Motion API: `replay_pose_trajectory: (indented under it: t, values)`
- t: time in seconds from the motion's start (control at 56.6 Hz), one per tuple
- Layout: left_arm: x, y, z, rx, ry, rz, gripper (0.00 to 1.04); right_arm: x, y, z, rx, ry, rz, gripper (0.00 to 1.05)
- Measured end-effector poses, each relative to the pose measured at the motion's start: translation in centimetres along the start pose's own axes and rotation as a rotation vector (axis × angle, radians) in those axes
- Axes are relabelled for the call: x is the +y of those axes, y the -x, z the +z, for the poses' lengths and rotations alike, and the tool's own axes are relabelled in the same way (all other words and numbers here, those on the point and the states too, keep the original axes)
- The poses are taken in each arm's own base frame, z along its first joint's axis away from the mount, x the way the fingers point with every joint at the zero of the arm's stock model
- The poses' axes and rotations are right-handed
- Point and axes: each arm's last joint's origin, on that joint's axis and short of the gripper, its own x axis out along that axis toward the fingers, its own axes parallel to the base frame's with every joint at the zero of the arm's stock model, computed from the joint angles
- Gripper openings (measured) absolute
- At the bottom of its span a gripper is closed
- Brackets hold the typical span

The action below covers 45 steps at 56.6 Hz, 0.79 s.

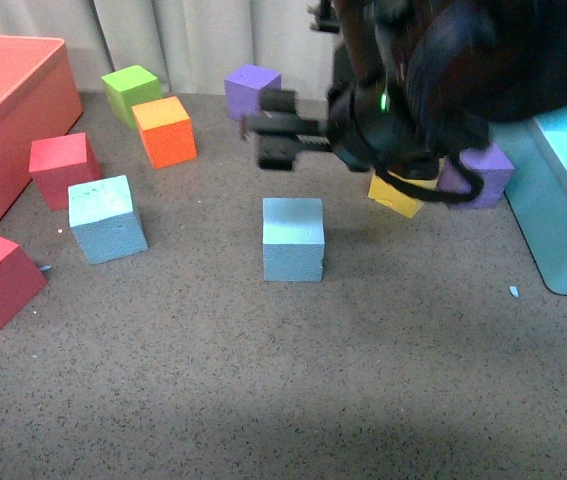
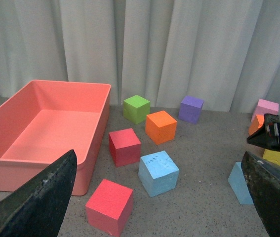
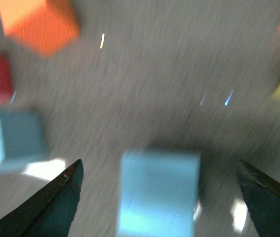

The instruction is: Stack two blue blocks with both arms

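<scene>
Hovers with right fingers [image 3: 56, 202] spread wide, grasping nothing, near one blue block [image 1: 293, 238] at the middle of the grey desk [image 1: 263, 400]. Holds left fingers [image 2: 36, 202] equally parted and empty, farther off. Shows second blue block [image 1: 108, 218], dimpled on top, unstacked, apart to the left beside a red cube [image 1: 63, 168], with an orange cube [image 1: 165, 130] farther back.

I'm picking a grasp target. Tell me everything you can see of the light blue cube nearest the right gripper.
The light blue cube looks like foam, with a pale top, a slightly darker front face and slightly rough edges. It sits flat and upright near the middle of the speckled grey surface, apart from every other cube. Nothing but that surface touches it. The right gripper hangs above and behind it, open and not gripping. The right wrist view is blurred but shows the cube just ahead of the gripper.
</scene>
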Motion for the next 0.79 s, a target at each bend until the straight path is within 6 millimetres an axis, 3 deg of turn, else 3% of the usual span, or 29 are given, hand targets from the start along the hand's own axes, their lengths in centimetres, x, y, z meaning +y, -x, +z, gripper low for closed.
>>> replay_pose_trajectory:
  t: [0.088, 0.141, 0.212, 0.282, 0.406, 0.794]
  values:
    - [0.0, 0.0, 0.0, 0.0, 0.0, 0.002, 0.98, -3.8, 2.1, -3.4, -0.27, 0.102, -0.144, 0.63]
    - [0.0, 0.0, 0.0, 0.0, 0.0, 0.002, 0.98, -5.5, 4.3, -3.3, -0.435, 0.077, -0.135, 0.55]
    - [0.0, 0.0, 0.0, 0.0, 0.0, 0.0, 0.98, -7.7, 8.8, -1.4, -0.688, 0.032, -0.12, 0.39]
    - [0.0, 0.0, 0.0, 0.0, 0.0, 0.0, 0.98, -9.4, 11.5, -1.6, -0.736, 0.031, -0.134, 0.24]
    - [0.0, 0.0, 0.0, 0.0, 0.0, -0.001, 0.98, -11.5, 13.6, -4.6, -0.663, 0.07, -0.135, 0.0]
    - [0.0, 0.0, 0.0, 0.0, 0.0, 0.0, 0.98, -14.4, 19.7, -6.9, -0.674, 0.065, -0.136, 0.01]
